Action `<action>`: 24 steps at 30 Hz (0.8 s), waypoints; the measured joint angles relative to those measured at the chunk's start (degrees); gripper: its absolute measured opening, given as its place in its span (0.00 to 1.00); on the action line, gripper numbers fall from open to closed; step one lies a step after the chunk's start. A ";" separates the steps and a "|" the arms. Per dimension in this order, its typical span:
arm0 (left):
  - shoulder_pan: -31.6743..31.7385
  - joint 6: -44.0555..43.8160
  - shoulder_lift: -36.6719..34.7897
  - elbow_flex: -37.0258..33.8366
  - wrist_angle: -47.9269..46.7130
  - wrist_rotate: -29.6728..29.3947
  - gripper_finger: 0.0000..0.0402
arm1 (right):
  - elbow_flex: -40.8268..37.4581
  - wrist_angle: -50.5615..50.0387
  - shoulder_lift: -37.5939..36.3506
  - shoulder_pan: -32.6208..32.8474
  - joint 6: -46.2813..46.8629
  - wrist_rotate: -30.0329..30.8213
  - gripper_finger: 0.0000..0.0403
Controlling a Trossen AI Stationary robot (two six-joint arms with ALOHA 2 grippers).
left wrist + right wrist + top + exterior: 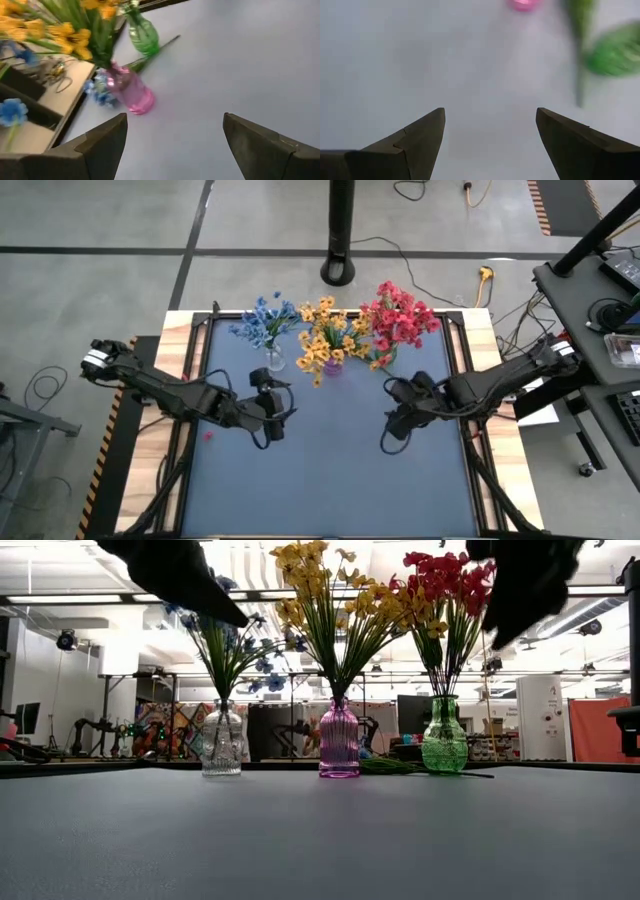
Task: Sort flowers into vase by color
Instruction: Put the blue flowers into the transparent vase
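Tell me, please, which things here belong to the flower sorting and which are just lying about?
Belong to the job:
- blue flowers in the clear vase
- yellow flowers in the pink vase
- red flowers in the green vase
- loose stem by the green vase

Lying about:
- black pole
- floor cables

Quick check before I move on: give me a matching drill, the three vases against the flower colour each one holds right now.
Vases:
1. clear vase
2. pink vase
3. green vase

Flowers:
A. red flowers
B. blue flowers
C. yellow flowers

Pairs: 1-B, 2-C, 3-A
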 joint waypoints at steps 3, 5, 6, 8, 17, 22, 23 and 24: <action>-0.53 -0.10 0.00 -0.58 0.25 3.00 0.77 | -3.44 -0.38 -0.04 -0.97 4.58 3.80 0.74; -0.99 -0.06 0.00 -0.98 0.24 4.25 0.77 | -6.09 -0.22 -0.04 -2.48 6.85 3.98 0.73; -1.30 -0.06 0.00 -1.16 0.25 4.32 0.77 | -7.48 -0.13 -0.03 -3.37 7.60 4.01 0.72; -1.80 0.29 0.00 -1.26 0.26 4.29 0.77 | -10.56 1.09 0.07 -5.25 8.83 4.03 0.70; -2.33 4.48 -1.81 -1.26 1.54 1.34 0.77 | -24.60 19.39 0.49 -12.33 9.23 5.20 0.62; -2.33 5.38 -2.45 -1.28 1.41 -3.81 0.77 | -29.56 26.76 1.31 -14.58 8.90 7.12 0.60; -2.33 5.62 -2.45 -1.30 1.46 -3.84 0.77 | -30.15 27.42 1.36 -14.82 9.00 8.18 0.59; -2.33 6.03 -2.45 -1.32 1.56 -3.85 0.77 | -30.47 27.80 1.38 -15.02 9.21 9.30 0.59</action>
